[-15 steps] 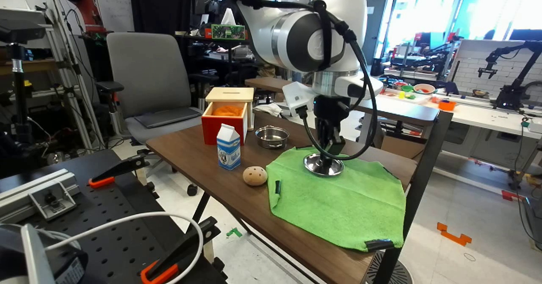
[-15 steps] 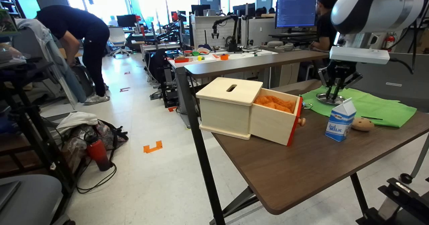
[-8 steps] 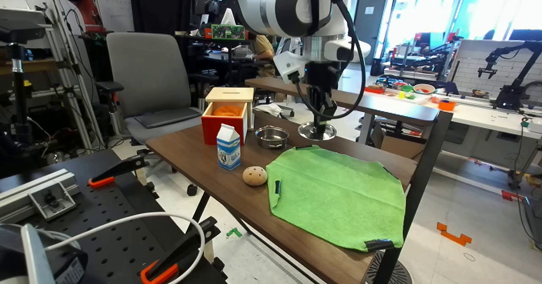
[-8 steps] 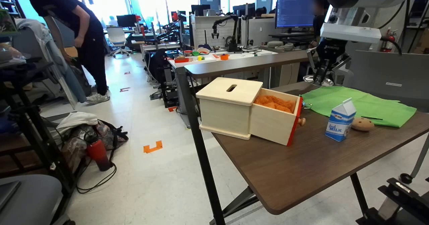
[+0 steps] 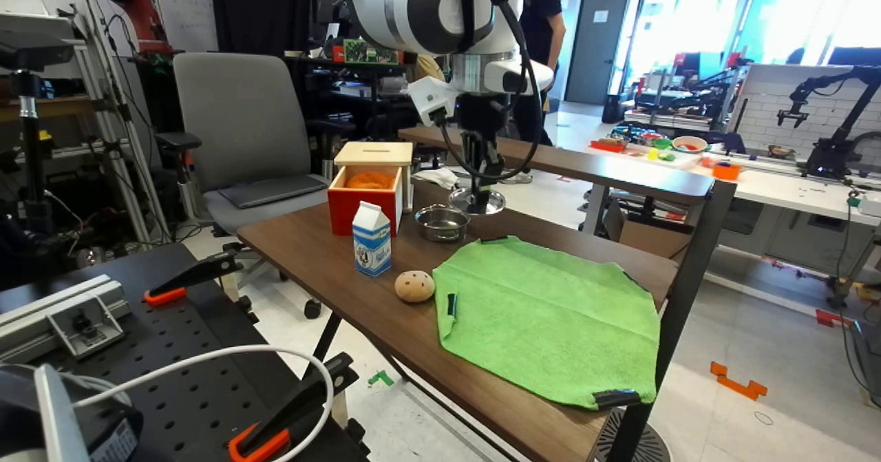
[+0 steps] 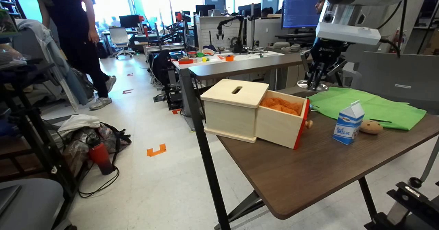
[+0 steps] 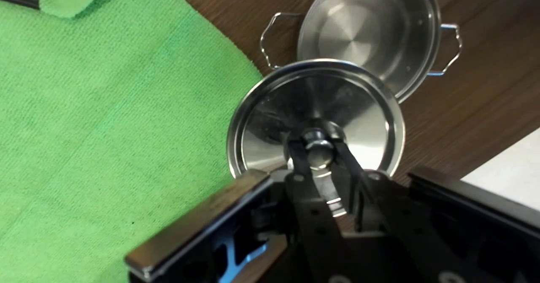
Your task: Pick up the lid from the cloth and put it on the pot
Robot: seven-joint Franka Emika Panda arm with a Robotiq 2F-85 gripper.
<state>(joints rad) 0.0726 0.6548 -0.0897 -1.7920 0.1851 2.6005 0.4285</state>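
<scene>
Your claw (image 7: 317, 143) is pinched on the raised lid (image 7: 314, 99) by its knob (image 7: 319, 154). In the wrist view you hold the lid below-left of the pot (image 7: 371, 32), part-screening it; sideways travel looks necessary before lowering.

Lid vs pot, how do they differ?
The lid is held above the table by the fingers; the pot stands on the table, unheld. The lid is a shallow disc; the pot is a deeper open vessel. The lid has one central knob; the pot has two wire side handles. Both are round, shiny silver metal.
</scene>
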